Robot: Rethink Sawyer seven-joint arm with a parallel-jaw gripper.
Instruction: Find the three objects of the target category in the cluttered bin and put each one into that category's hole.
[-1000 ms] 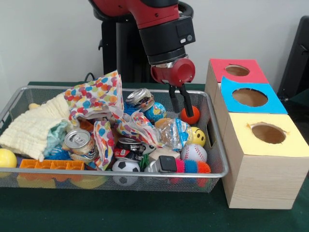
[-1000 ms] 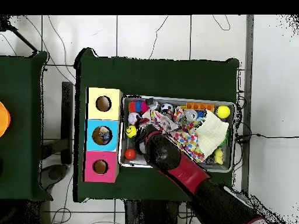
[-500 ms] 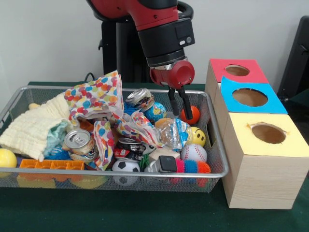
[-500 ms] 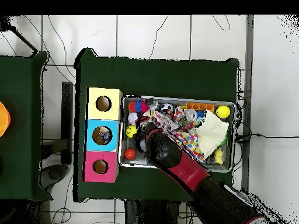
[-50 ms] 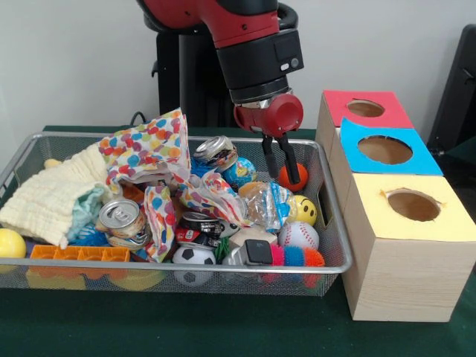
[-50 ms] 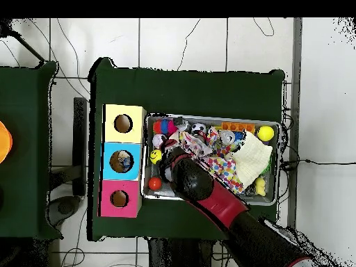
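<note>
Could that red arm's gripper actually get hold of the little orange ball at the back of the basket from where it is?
Probably yes. The gripper hangs open right at the orange ball, nothing lies on top of it, and only the basket wall stands close behind.

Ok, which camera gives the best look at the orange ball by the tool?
The front view: the orange ball shows beside the tool, partly hidden by its fingers. The overhead view shows it only as a small red-orange dot in the bin's corner.

The arm (image 5: 245, 30) is glossy red with a black cylindrical wrist section (a small square panel on its side), a rounded red end cap, and seemingly two thin black fingers (image 5: 293, 165).
</note>
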